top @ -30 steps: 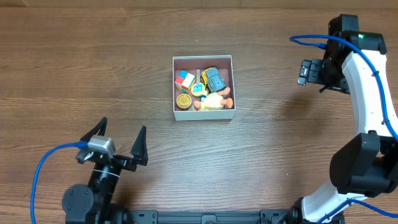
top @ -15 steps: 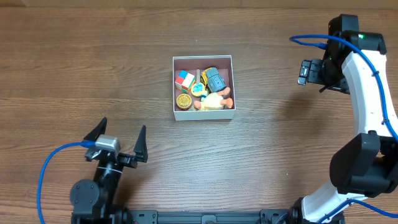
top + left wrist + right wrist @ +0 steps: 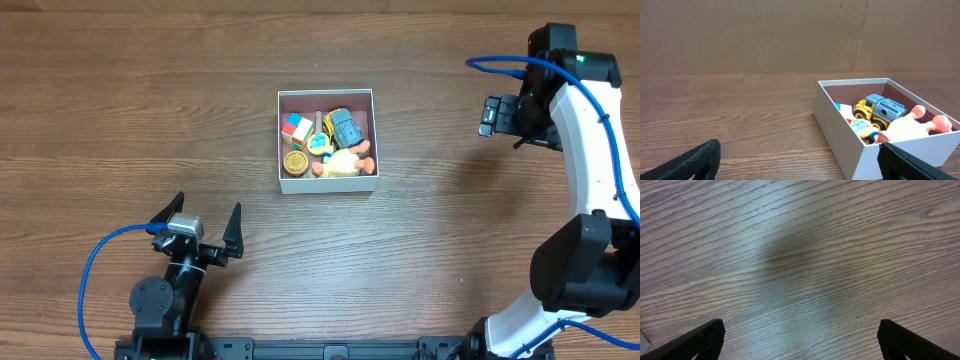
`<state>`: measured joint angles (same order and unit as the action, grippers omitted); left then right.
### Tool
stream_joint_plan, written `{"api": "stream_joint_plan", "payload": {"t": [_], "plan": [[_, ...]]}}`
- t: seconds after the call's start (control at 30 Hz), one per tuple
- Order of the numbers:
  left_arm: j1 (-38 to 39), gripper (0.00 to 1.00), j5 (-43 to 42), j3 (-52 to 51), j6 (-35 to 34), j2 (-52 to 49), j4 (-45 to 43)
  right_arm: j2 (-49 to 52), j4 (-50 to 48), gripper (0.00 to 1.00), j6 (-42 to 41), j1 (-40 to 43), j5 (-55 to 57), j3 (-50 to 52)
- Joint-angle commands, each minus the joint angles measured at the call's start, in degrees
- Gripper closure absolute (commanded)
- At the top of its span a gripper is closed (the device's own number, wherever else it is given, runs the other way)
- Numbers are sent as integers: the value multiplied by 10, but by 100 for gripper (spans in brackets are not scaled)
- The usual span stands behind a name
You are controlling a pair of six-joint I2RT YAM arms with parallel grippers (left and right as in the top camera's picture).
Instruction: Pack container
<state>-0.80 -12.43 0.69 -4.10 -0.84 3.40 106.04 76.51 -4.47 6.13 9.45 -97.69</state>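
Closest to me, the left gripper (image 3: 209, 202) sits low over the dark brown wood-grain table (image 3: 120, 100), its 2 black fingers (image 3: 695, 162) spread wide with nothing between them, a blue cable (image 3: 95, 270) looping off behind it. Its wrist camera looks straight at the square white-walled container with the dull maroon inside (image 3: 840, 135), which stands ahead of it and a little right, well apart from the fingers. Overhead puts that container (image 3: 327, 183) near the middle of the table, already holding small toys: a multicoloured cube (image 3: 295, 127), a round gold disc (image 3: 295, 161), a yellow and blue-grey toy truck (image 3: 880, 110) and a pale soft figure with pinkish-orange limbs (image 3: 910, 127). Farther out on the right, the right gripper (image 3: 497, 117) hangs above bare wood, well clear of the container, jaws wide apart and empty; its camera shows only 2 fingertips (image 3: 695, 340), grain and a pale corner of the container at the lower left edge.
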Motion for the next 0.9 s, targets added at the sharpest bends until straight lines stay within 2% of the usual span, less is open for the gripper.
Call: {"api": "stream_joint_plan", "payload": {"t": [0.0, 0.53, 0.67, 0.87], "plan": [[-3, 0, 0, -4, -6, 6, -3, -6, -2, 0, 0, 1, 9, -2], [-3, 0, 0, -4, -6, 6, -3, -8, -3, 0, 0, 1, 9, -2], [-3, 0, 0, -4, -6, 6, -3, -65, -4, 0, 0, -16, 8, -2], [-3, 0, 0, -4, -6, 6, -3, -217, -4, 0, 0, -108, 8, -2]]}}
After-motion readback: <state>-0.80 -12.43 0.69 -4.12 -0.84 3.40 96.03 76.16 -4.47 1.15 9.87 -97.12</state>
